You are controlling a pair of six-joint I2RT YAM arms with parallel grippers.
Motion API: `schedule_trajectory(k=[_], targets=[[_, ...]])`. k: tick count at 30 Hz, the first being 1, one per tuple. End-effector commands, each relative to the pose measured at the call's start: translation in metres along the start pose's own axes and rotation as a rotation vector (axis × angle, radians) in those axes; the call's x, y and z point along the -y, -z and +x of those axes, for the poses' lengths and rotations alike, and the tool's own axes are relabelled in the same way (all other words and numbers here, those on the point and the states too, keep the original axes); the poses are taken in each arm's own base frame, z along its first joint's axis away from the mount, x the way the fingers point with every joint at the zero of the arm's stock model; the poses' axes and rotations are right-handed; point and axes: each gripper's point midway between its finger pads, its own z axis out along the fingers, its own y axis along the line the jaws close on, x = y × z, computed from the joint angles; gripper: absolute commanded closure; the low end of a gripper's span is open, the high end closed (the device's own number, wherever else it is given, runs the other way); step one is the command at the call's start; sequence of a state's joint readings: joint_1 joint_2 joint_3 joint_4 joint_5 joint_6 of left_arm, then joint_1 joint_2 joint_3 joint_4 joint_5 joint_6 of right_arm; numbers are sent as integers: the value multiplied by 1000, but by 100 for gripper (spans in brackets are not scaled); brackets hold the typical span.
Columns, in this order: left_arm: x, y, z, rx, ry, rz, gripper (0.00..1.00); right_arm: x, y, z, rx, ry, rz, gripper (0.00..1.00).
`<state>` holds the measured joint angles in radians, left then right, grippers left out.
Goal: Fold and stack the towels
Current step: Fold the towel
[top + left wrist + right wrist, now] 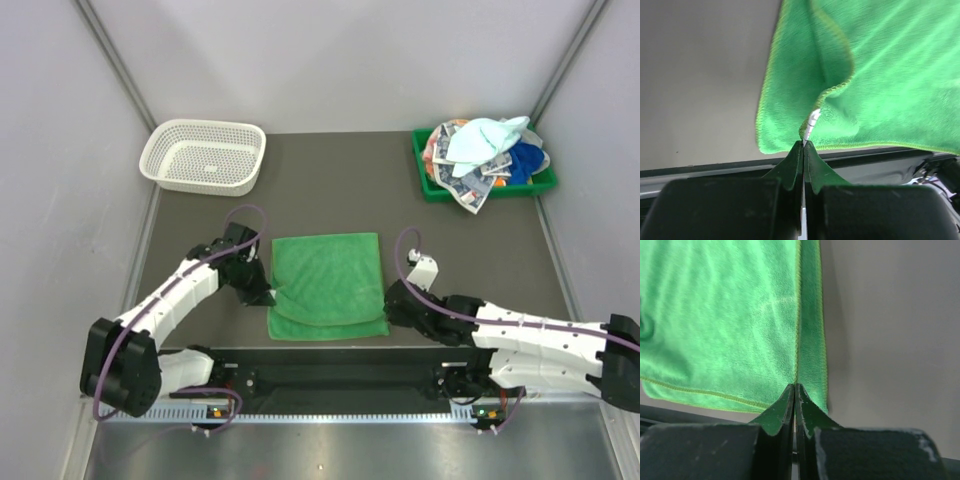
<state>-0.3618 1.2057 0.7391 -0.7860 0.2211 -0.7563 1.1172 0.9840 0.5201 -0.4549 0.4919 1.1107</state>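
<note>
Our left gripper [262,295] is closed, its fingers pinching the left edge of the green towel [328,280]; our right gripper [392,305] is closed too, its tips nipping the towel's right edge close to the front corner; the wrist views show cloth caught right at both pairs of tips. The green towel lies in the middle of the table [330,190], near its front edge, with the front of its upper layer held raised; two layers show along the towel's front, the hems not quite matched, so we judge one fold is made or under way and at least one more is needed. The other towels are heaped unfolded in the green tray [425,187] at the far right corner; we make out a mint towel [485,140] on top, a blue towel [525,160] beneath it, and a checked towel [472,190] hanging over the tray's front rim. The white basket [205,155] sits at the far left corner. We see no stack yet; we reckon the task is at its start, with this towel unfinished and the whole heap left to do.
</note>
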Motion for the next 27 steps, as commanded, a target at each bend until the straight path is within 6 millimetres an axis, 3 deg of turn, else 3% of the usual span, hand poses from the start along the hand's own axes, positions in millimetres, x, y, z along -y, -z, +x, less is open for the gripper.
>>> schedule_trajectory(k=[1,6,13,27], targets=[[17,25,-18,79,-39,35,100,-22,22,-32,71,-2,-53,100],[30,37,-31,118,-50,52,100,-35,31,-51,108,17,-61,100],[40,66,-48,194,-73,51,100,-40,40,-58,111,14,-87,100],[38,85,-40,209,-69,67,100,-40,50,-52,85,-2,-110,100]])
